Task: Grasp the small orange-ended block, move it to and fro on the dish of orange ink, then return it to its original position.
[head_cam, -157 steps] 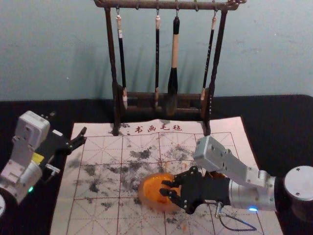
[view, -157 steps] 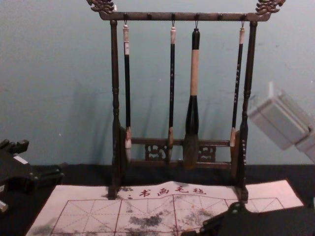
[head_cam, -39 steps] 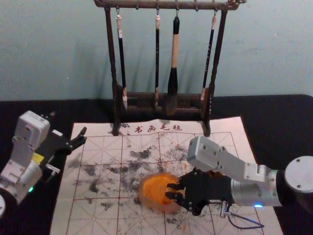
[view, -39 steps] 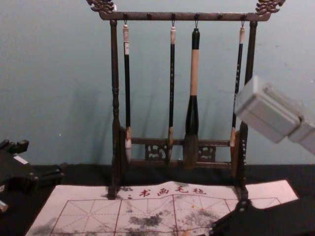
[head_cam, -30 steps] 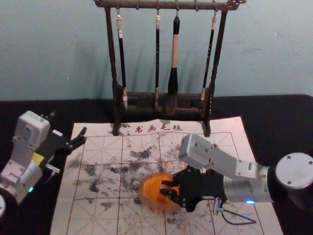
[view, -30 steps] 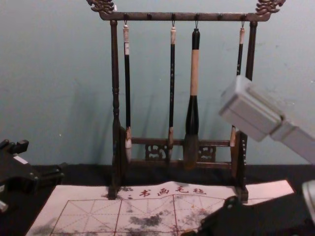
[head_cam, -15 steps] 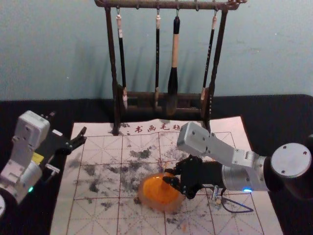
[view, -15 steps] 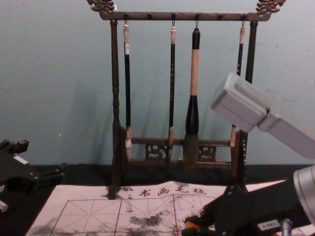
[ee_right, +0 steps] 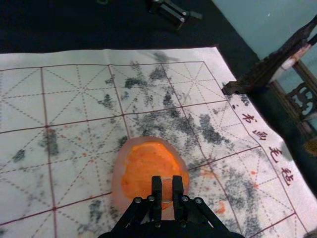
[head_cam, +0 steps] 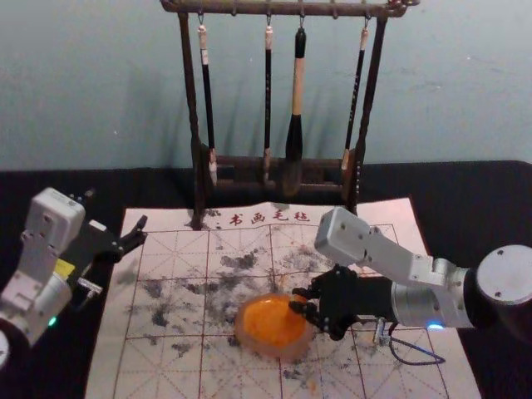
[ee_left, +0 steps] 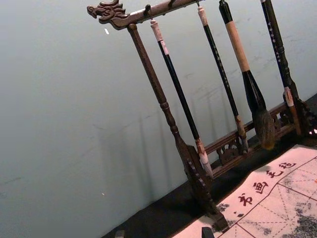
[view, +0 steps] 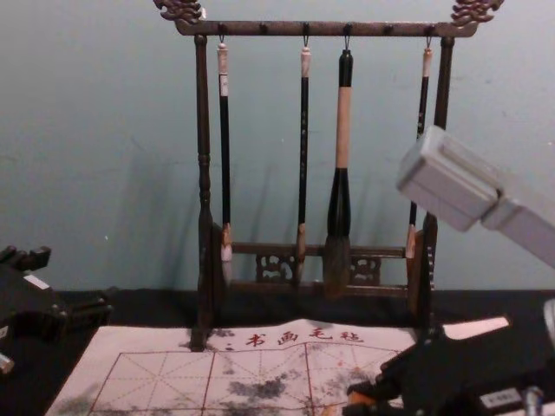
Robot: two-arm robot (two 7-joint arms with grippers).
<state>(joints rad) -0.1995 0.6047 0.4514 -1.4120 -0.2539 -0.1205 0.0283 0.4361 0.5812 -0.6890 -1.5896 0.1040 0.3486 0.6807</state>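
Note:
Over the right rim of the dish of orange ink, my right gripper reaches in from the right. In the right wrist view, the right gripper is shut on the small block, which is held in front of the ink dish. The block's orange end shows low in the chest view, at the fingertips. Whether the block touches the ink or rim cannot be told. My left gripper stays parked at the left, open and holding nothing; its spread tips edge into the left wrist view.
A dark wooden rack with several hanging brushes stands behind the dish, at the back of the stained calligraphy mat. The big brush hangs near the rack's middle. Black cloth surrounds the mat.
Compared with about five seconds ago, my right gripper sits farther back and to the right, off the dish's middle. It came in leftward, then drew back right, still with the block. The left arm stayed still.

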